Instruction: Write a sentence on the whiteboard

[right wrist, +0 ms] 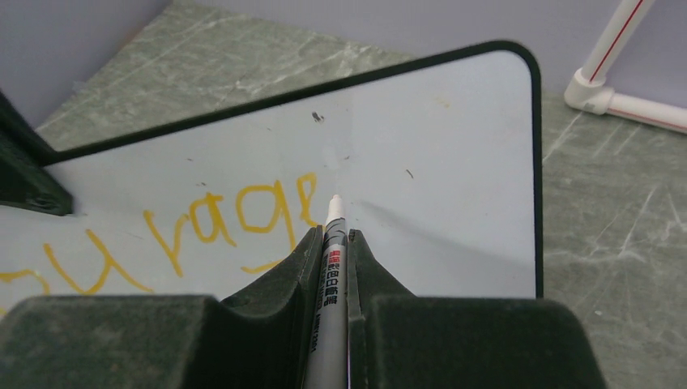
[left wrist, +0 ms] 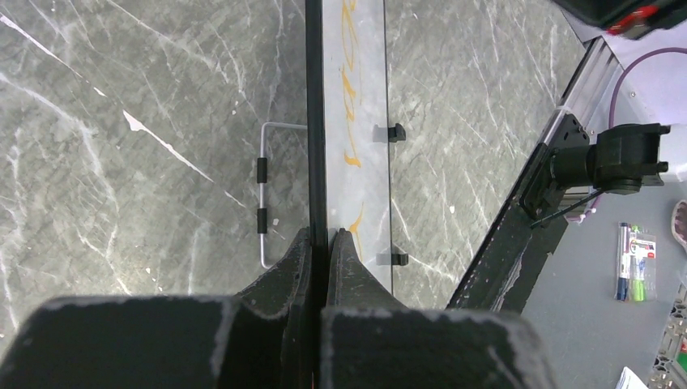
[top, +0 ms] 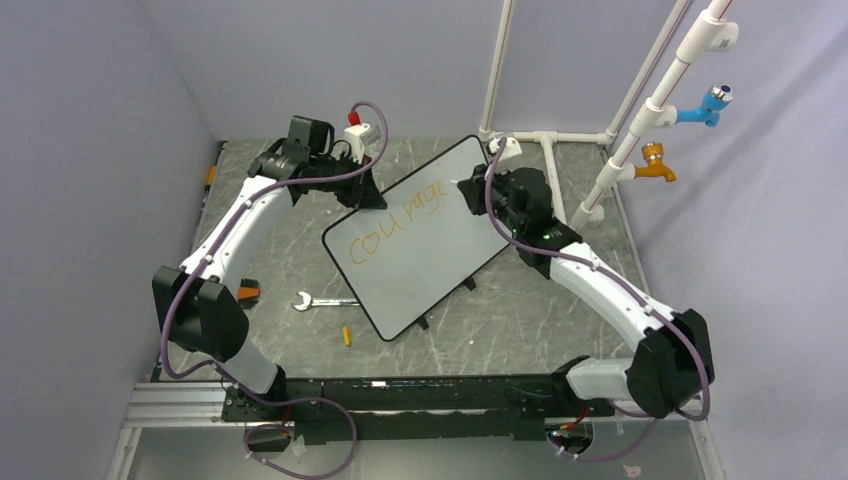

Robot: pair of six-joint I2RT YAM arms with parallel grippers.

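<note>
The whiteboard [top: 445, 250] stands tilted on the table, its black rim turned diagonally. One row of orange writing [top: 393, 225] reads "courage". My left gripper [top: 366, 192] is shut on the board's far left edge. In the left wrist view its fingers [left wrist: 322, 237] clamp the black rim, with the whiteboard [left wrist: 364, 97] seen edge-on. My right gripper [top: 480, 190] is shut on a grey marker [right wrist: 330, 284]. In the right wrist view the gripper [right wrist: 333, 235] holds the marker's white tip just right of the last "e" of the writing [right wrist: 219, 223], close to the whiteboard [right wrist: 437, 162]. I cannot tell whether it touches.
A silver wrench [top: 322, 300], a small yellow cap [top: 347, 336] and an orange object [top: 248, 293] lie on the table left of the board. White pipes [top: 640, 120] with a blue tap [top: 708, 105] and an orange tap [top: 655, 165] stand at the back right.
</note>
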